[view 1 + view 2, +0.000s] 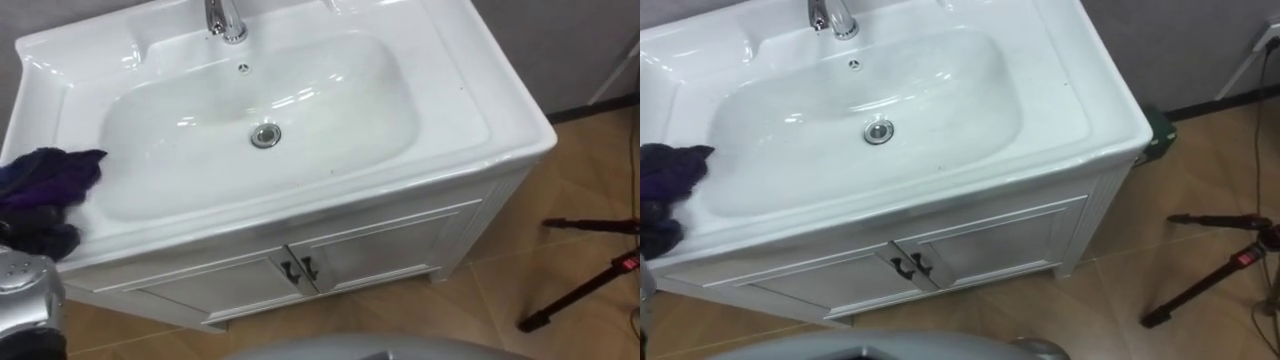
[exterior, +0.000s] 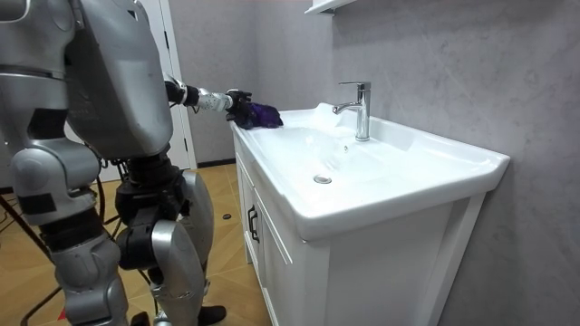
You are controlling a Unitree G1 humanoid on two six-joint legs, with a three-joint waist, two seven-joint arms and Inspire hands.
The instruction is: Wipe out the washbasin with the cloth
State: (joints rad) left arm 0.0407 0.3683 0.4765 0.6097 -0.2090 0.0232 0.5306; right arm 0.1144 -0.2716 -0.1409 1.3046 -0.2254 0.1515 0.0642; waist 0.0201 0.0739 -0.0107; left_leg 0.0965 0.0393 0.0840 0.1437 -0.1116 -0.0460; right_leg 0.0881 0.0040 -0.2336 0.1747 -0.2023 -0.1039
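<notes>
The white basin [image 1: 455, 110] sits on a white cabinet, and I stand in front of it. A crumpled purple cloth [image 1: 48, 178] lies on the basin's left rim, at the bowl's edge; in the room view the cloth [image 2: 264, 115] is at the far end of the counter. My left hand [image 1: 45, 238] reaches out to it from the lower left, its dark fingers curled into the cloth's near side. In the room view the left hand [image 2: 237, 100] rests on the cloth with the arm stretched out. The bowl holds a metal drain [image 1: 265, 135].
A chrome faucet [image 1: 225, 20] stands at the back of the basin. The cabinet doors [image 1: 298, 268] below are closed. A black tripod [image 1: 590, 280] lies across the wooden floor at the right. A wall runs behind the basin.
</notes>
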